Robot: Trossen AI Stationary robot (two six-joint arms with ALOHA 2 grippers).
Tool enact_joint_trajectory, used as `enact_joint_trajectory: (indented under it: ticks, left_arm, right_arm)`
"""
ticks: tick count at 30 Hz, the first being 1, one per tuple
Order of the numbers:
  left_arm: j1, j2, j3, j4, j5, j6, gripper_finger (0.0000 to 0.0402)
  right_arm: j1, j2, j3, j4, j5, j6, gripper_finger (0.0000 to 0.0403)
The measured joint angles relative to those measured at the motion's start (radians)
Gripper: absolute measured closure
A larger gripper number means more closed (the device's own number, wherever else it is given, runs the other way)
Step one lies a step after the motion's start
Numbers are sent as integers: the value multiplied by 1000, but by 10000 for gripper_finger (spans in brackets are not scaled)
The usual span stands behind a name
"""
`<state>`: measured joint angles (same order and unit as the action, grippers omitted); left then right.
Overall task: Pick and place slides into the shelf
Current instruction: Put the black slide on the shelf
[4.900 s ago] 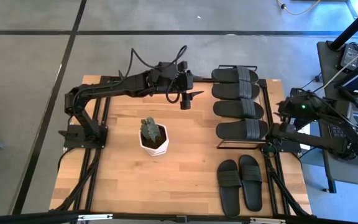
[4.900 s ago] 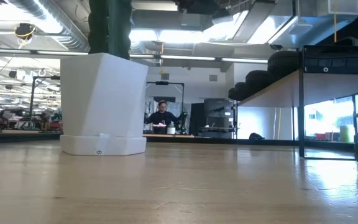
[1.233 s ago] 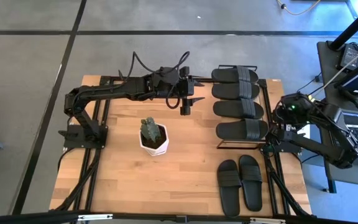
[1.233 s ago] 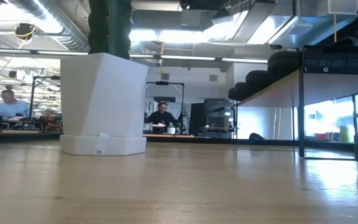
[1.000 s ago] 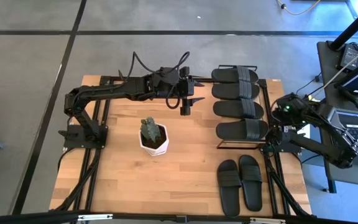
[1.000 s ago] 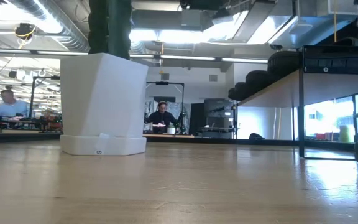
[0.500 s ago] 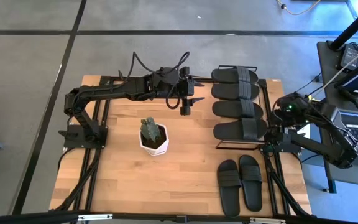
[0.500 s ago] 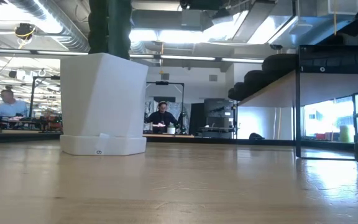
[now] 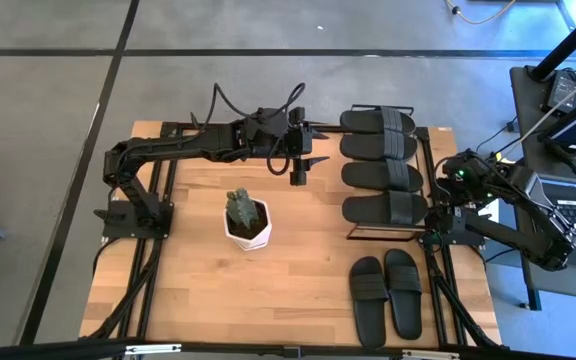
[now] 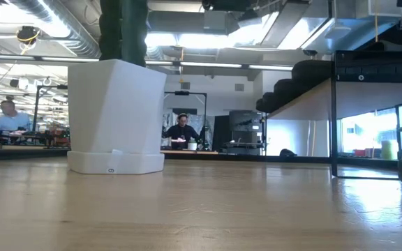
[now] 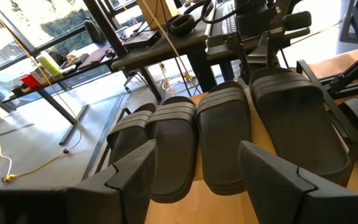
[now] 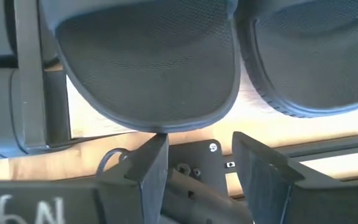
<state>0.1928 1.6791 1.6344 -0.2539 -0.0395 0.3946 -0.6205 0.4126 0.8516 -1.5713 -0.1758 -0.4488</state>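
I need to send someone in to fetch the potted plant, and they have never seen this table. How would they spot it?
Start from the wooden table with a dark arm on each side. Four black slides lie in a row on the shelf at its right side, and two more slides lie on the tabletop. The plant pot stands apart near the table's middle: the only white thing there, angular, holding a small green plant.

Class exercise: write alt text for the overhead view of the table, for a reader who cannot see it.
Seen from above, four black slides lie side by side on a small shelf at the wooden table's right, with two more slides on the table nearer the camera. The open left end effector hovers beside the shelf; a potted cactus stands mid-table.
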Motion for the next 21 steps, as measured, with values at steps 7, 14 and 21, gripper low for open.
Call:
enact_joint_trajectory:
  ticks: [7, 14, 21]
  left_arm:
    - [0, 0, 0, 0, 0, 0, 184]
    - [0, 0, 0, 0, 0, -1, 184]
    - [0, 0, 0, 0, 0, -2, 184]
  right_arm:
    - [0, 0, 0, 0, -48, 7, 224]
    - [0, 0, 0, 0, -47, 48, 224]
    - [0, 0, 0, 1, -28, 81, 224]
